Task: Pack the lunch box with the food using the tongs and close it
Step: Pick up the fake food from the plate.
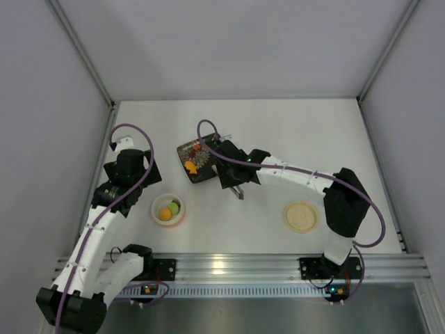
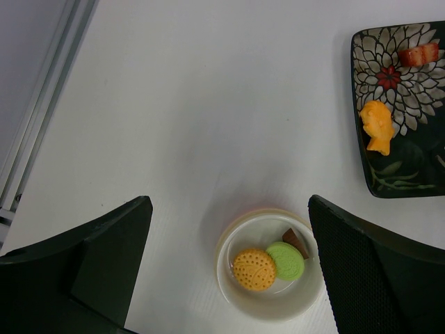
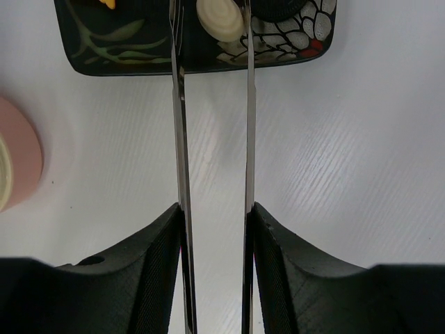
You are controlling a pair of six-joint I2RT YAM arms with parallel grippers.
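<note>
1. The right claw (image 3: 215, 217) is clenched on the tongs (image 3: 179, 125), with one slim arm pressed against each finger.
2. The tongs run straight ahead from this claw. They cross bare bench (image 1: 278, 132) and then pass over the near rim of the plate (image 3: 118, 59).
3. A whitish piece (image 3: 219, 17) lies on the plate between the tong tips. Whether the tips actually pinch it cannot be told.
4. The lunch box (image 2: 268, 311) sits to the right of the left claw (image 2: 229, 205) and nearer the robot. In the right wrist view its pink rim shows to the left of the right claw, beside the tongs and apart from them.
5. The left claw is released, with its jaws spread wide and gripping nothing.
6. Inside the lunch box are an orange biscuit (image 2: 254, 269) and a green biscuit (image 2: 286, 261), touching each other. A brown piece (image 2: 295, 241) lies behind the green one.
7. The plate is ahead of the left claw and off to its right. On it are an orange fish-shaped piece (image 2: 377, 126) and, farther on, a red piece (image 2: 419, 54).
8. The lid (image 1: 300, 216) lies flat on the bench well behind the right claw, near that arm's base and apart from the lunch box.
</note>
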